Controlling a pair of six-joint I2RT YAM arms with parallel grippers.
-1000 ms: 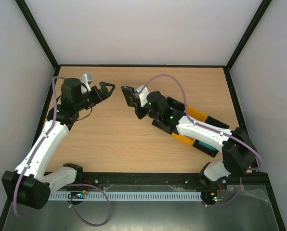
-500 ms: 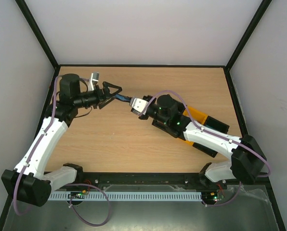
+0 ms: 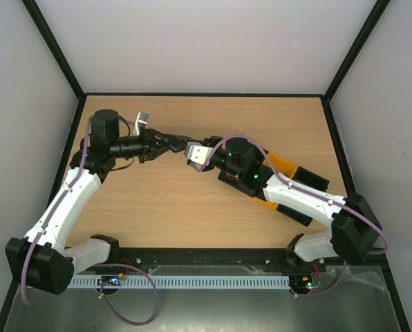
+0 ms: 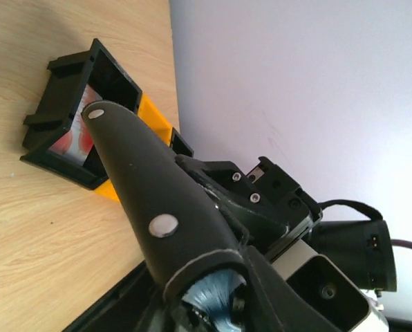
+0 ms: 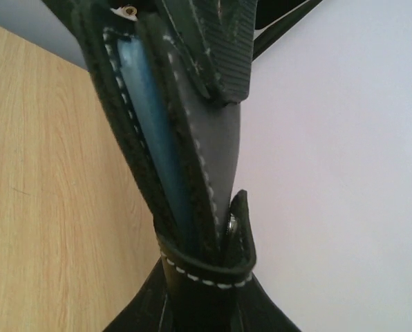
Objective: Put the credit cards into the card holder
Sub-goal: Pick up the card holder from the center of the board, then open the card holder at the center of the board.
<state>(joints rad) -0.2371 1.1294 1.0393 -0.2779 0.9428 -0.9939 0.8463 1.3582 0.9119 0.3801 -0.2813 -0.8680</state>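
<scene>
Holding the small black stitched-leather folding card holder (image 5: 192, 162) clear of the pale wooden worktop (image 3: 164, 207), in the air between the two arms. Grips it with the right jaws nearly shut, clamped on the folded lower end. Meets it from the other side with the left jaws standing narrow around the open end, apparently pinching one flap to spread it from the other; exact contact hard to make out. Shows a pale blue lining in the gap between the flaps, with no card visible inside.

Leaves the thin red-and-white patterned plastic credit cards (image 4: 73, 138) standing in the black end compartment of the joined black and yellow plastic bins (image 4: 154, 121), well apart from the holder, on the worktop to the right.

Counts, on this evidence, as early work: holder lifted and being opened, nothing loaded. Needs yet: holder spread wide and steadied, one arm freed, each card fetched from the bins and slid into a pocket. Cannot tell how many cards wait in the bins.
</scene>
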